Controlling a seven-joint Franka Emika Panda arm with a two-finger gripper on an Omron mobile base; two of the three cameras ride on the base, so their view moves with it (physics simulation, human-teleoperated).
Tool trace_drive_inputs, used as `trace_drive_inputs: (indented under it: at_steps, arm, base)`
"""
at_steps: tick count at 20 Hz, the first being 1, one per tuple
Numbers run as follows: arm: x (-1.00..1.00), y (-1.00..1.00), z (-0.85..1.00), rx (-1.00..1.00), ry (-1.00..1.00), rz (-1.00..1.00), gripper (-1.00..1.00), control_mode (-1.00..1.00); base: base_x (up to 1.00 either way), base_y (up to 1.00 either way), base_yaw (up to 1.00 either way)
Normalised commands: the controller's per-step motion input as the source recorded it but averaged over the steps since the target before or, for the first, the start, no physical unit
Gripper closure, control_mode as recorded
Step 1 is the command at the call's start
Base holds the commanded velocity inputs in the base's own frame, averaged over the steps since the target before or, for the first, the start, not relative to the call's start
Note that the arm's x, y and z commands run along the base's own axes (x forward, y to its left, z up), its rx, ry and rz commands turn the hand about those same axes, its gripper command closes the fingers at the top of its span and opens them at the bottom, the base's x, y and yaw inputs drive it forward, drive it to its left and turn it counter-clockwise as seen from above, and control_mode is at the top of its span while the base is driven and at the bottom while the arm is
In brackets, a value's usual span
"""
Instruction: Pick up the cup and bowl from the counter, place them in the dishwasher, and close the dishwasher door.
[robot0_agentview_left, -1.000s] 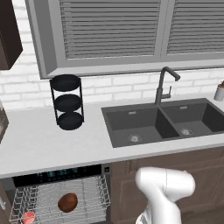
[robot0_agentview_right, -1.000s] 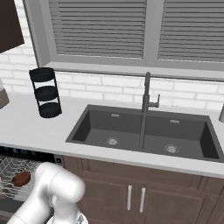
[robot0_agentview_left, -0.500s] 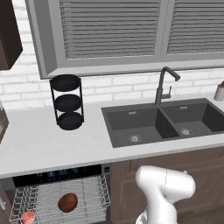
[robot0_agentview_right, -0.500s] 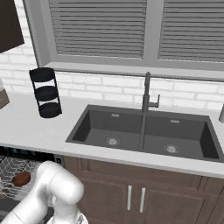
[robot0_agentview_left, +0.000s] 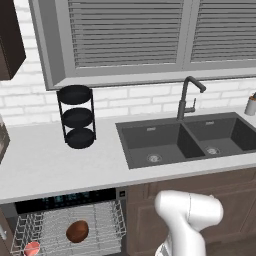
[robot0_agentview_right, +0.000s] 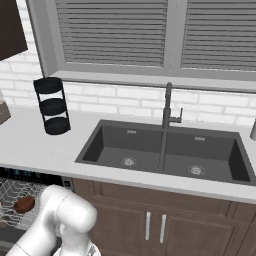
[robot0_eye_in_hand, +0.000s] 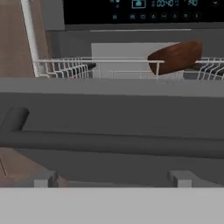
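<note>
Bowl (robot0_agentview_left: 77, 231) lies tilted in the silver wire rack (robot0_agentview_left: 102, 227) of the open dishwasher (robot0_agentview_left: 70, 199), lower left of the left base view, with the cup (robot0_agentview_left: 31, 248) at the rack's bottom-left corner, near but apart from it. In the hand view the dishwasher door (robot0_eye_in_hand: 109, 113) fills the middle, its grey bar handle (robot0_eye_in_hand: 113, 143) running across just in front of the end effector (robot0_eye_in_hand: 113, 180), whose two fingertips (robot0_eye_in_hand: 45, 179) stand spread wide, gripping nothing. On the tabletop (robot0_agentview_left: 45, 165), a black three-tier stand (robot0_agentview_left: 76, 116) sits left of the dark double sink (robot0_agentview_left: 185, 140) and faucet (robot0_agentview_left: 187, 96).
</note>
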Motion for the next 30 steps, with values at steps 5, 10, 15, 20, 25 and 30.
trace_drive_inputs:
  at_steps: [5,10,15,20,25,30]
  arm:
    - [-0.06,-0.01,-0.91,-0.16,0.09,-0.05,-1.0,-1.0]
    - [0.52,-0.18,-1.0,-0.07,0.0,-0.21,-1.0,-1.0]
    - [0.98,-0.33,-1.0,0.16,-0.2,-0.24,-1.0,-1.0]
    - [0.88,-0.39,-0.96,0.24,-0.38,-0.17,-1.0,-1.0]
    - [1.0,-0.61,-0.57,0.28,-0.51,-0.2,-1.0,-1.0]
    - [1.0,-0.53,-0.39,0.28,-0.57,-0.14,-1.0,-1.0]
  base:
    - [0.0,0.0,0.0]
    - [0.0,0.0,0.0]
    - [0.0,0.0,0.0]
    - [0.0,0.0,0.0]
    - [0.0,0.0,0.0]
    - [0.0,0.0,0.0]
